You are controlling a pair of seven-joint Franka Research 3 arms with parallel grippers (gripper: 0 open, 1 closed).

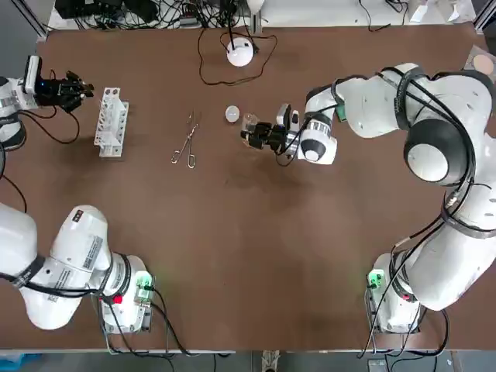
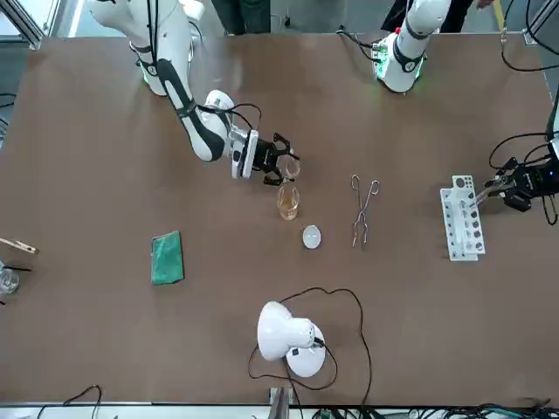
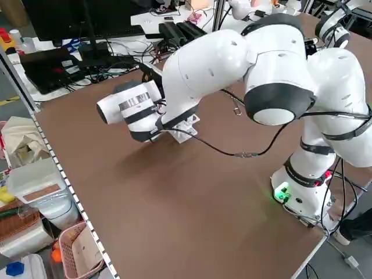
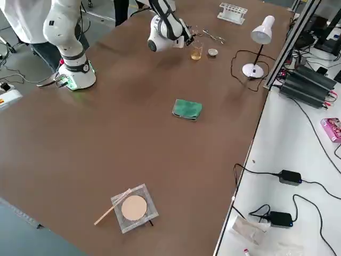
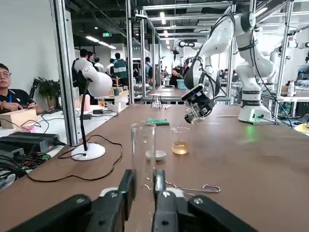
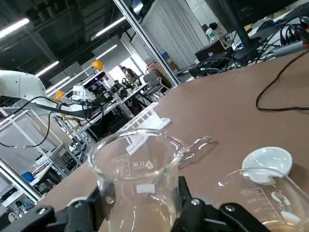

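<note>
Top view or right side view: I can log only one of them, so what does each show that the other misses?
Only the top view shows the left gripper, shut on a test tube just beyond the test tube rack. Only the right side view shows the whole green cloth, which is mostly out of sight from overhead. Both show the right gripper holding an empty beaker beside the beaker of amber liquid. They also share the white dish, the tongs, the rack and the lamp.
</note>
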